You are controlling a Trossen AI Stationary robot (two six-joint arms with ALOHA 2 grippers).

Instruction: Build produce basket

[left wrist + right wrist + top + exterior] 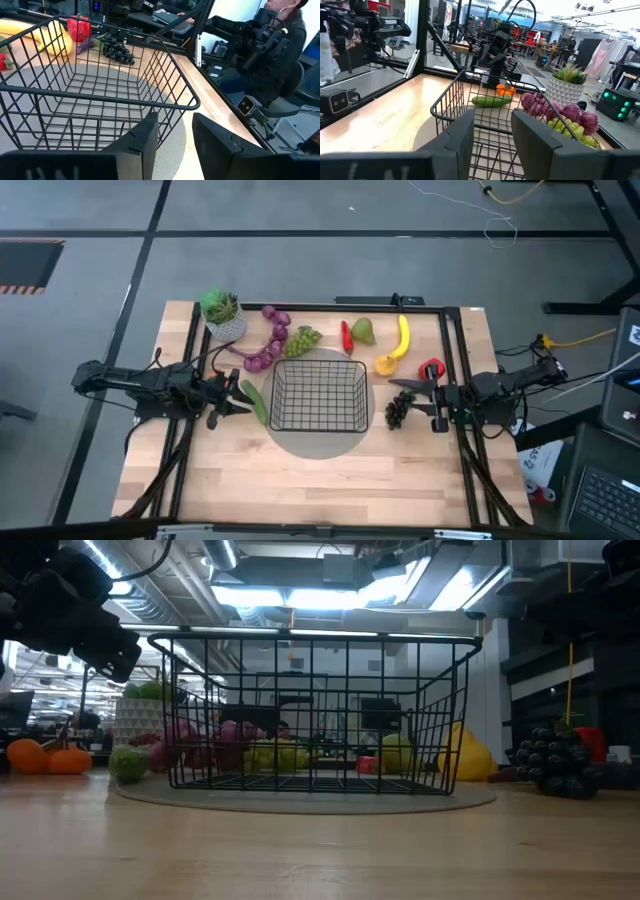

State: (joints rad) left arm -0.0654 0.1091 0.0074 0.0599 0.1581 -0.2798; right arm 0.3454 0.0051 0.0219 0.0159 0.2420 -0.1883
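Fingers parted and empty on both sides. Left gripper (232,405) at the table's left, aimed at the basket, with the cucumber (254,401) just beside its tips. Same parted pair filling the bottom of the left wrist view (176,137), nothing between them.

Basket (320,393) at mid-table on a grey round mat (318,442), upright, mesh floor bare in every view. No produce loaded yet, judging by that bare floor, so the whole job left to do.

Around the basket, left to right: potted plant (223,310) at the far left corner, not part of the load; purple onions (269,345) and green grapes (303,338) just behind the far rim; red pepper (347,336), pear (363,330) and banana (402,337) farther back; orange fruit (385,365) near the right far corner; second red pepper (431,370) beyond it; black grapes (399,410) just beside the right wall.

Right gripper (412,398) at the table's right, facing the basket, black grapes close under its tips, not gripped.
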